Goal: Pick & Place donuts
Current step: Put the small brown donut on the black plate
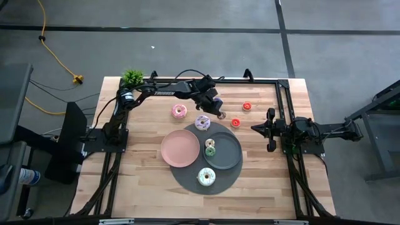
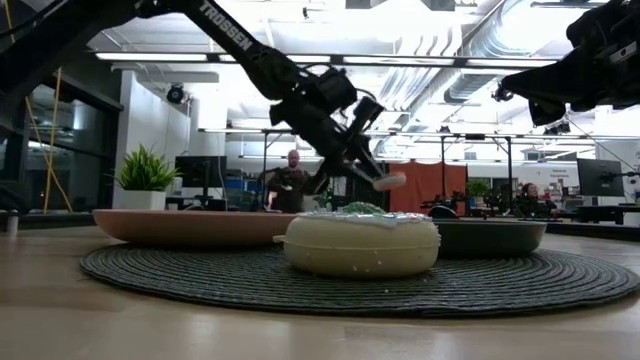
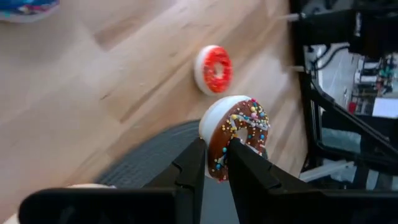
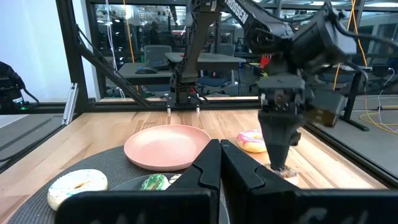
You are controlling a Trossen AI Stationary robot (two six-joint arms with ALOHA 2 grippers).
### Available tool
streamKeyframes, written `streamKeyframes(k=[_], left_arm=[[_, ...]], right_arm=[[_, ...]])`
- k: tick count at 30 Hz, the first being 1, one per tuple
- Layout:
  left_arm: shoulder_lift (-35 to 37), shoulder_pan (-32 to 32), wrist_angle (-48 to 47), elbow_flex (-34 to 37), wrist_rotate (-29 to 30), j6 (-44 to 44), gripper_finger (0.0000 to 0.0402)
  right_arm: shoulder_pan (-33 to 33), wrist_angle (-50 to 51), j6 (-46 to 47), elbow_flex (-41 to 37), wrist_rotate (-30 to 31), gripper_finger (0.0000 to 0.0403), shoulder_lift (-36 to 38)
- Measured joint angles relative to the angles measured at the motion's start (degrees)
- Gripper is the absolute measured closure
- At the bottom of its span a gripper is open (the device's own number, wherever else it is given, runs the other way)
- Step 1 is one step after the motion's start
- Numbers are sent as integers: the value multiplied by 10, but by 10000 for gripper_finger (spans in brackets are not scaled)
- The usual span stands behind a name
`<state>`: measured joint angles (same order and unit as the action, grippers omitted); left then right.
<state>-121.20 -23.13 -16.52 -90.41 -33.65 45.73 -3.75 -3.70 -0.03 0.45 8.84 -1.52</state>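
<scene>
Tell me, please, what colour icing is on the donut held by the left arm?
Brown icing with multicoloured sprinkles on the donut, clearest in the left wrist view.

Held donut (image 3: 236,134): brown icing, multicoloured sprinkles, white underside; dark fingers (image 3: 189,168) of the left gripper (image 3: 214,163) on it. Tiny donut (image 3: 214,68) on the wood: red icing with pale specks, white base. Second red one (image 1: 247,106) farther off. Large donut (image 1: 179,111): pink icing. Another (image 1: 202,122): pale lilac icing, speckled. Donut (image 1: 207,177) on the mat: cream with white icing. Small green donut (image 1: 210,150) in the grey plate (image 1: 230,160). Pink plate (image 1: 180,150). Dark grey woven mat (image 1: 187,178). Light wood table (image 1: 144,187).
</scene>
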Motion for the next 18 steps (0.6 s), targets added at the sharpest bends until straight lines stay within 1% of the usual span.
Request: streamKeyframes(k=[5,13,18], left_arm=[[21,20,-7,0,-4,-19,342],[27,87,-21,0,-2,-24,342],[27,128,-53,0,40,-24,342]], right_arm=[[0,0,0,0,0,402,0],[0,0,0,0,0,402,0],[0,0,0,0,0,402,0]])
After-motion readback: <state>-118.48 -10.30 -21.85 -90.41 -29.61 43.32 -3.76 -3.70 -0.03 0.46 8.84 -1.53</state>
